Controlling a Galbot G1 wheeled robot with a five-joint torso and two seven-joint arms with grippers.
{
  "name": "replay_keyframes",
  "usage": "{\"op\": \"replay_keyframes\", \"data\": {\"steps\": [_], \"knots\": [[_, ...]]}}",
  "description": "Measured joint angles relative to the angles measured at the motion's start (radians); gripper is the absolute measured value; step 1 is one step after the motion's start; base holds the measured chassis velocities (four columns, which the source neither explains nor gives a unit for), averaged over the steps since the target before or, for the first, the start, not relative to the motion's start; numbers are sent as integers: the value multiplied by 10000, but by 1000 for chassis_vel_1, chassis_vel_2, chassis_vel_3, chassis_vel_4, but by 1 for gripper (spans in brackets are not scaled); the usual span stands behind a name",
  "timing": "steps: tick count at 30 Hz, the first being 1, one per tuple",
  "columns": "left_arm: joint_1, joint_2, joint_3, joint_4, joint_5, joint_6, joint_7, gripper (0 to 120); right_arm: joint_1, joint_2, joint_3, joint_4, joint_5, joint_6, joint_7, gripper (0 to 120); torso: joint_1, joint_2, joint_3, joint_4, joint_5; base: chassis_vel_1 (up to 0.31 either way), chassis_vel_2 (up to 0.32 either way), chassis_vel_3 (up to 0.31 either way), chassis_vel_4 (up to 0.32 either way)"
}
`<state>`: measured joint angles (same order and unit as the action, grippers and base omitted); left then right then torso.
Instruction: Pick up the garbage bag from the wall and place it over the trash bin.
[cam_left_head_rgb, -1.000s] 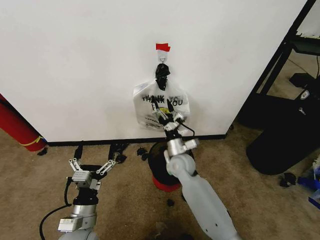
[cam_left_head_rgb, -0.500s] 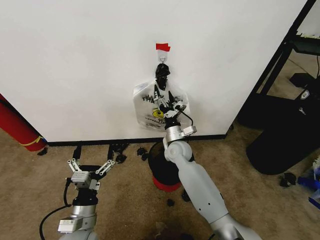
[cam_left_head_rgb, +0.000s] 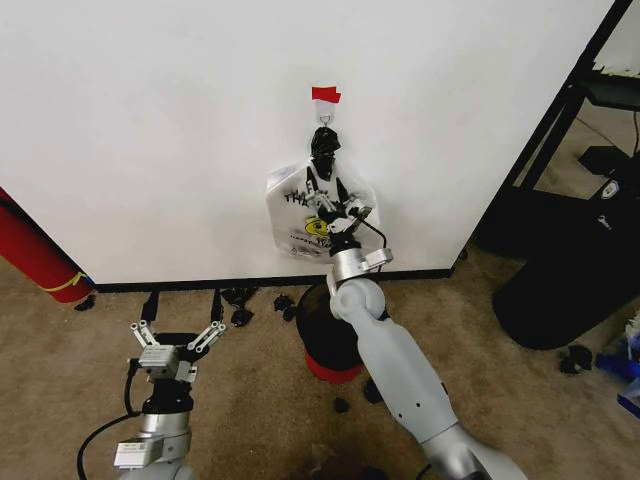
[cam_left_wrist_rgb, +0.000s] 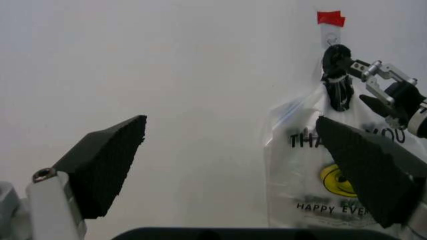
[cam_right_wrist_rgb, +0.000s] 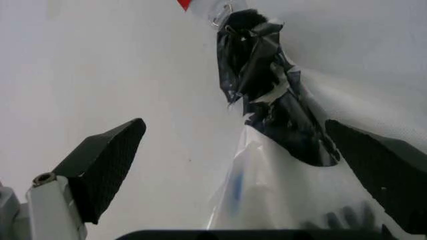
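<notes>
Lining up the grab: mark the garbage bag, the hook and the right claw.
garbage bag (cam_left_head_rgb: 290, 215): head view, printed front panel.
hook (cam_left_head_rgb: 324, 123): head view, on the wall under the red tape.
right claw (cam_left_head_rgb: 335, 203): head view, between its open fingertips.

left pincer – spread, low | right pincer – spread, raised

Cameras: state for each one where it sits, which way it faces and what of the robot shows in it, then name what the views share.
Head view: high on the robot, looking forward and down at the wall; both arms show, right gripper raised at the garbage bag, left gripper low, trash bin below.
Left wrist view: faces the wall; its own open fingers show.
Right wrist view: close under the hook, open fingers flanking the bag's black knot.
Shared: bag, wall, red tape.
</notes>
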<state>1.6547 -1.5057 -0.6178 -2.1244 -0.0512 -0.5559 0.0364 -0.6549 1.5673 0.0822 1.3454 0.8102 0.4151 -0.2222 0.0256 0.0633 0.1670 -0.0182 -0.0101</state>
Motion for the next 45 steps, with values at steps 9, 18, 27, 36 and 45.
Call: {"op": "replay_keyframes", "data": {"steps": [9,18,27,36,45], "knots": [[-58,-111,32,149,110,-27,-3,100,233,-43,8,-217,-9,40,-19,84,0,0,0,0,0,0,0,0,0],[-109,-144,36,217,120,-46,-12,100,395,-13,52,-470,-48,40,-23,66,0,1,0,0,0,0,0,0,0],[-221,-82,37,355,97,-47,-38,100,416,4,136,-640,-247,59,-26,69,0,0,0,0,-1,0,0,0,0],[-305,-53,72,474,87,-41,-44,100,580,39,294,-1070,-381,148,-137,61,0,0,0,0,-1,0,0,0,0],[-285,-43,70,495,96,-47,-56,100,710,123,330,-1240,-418,162,-188,36,0,1,0,1,-1,0,0,0,0]]}}
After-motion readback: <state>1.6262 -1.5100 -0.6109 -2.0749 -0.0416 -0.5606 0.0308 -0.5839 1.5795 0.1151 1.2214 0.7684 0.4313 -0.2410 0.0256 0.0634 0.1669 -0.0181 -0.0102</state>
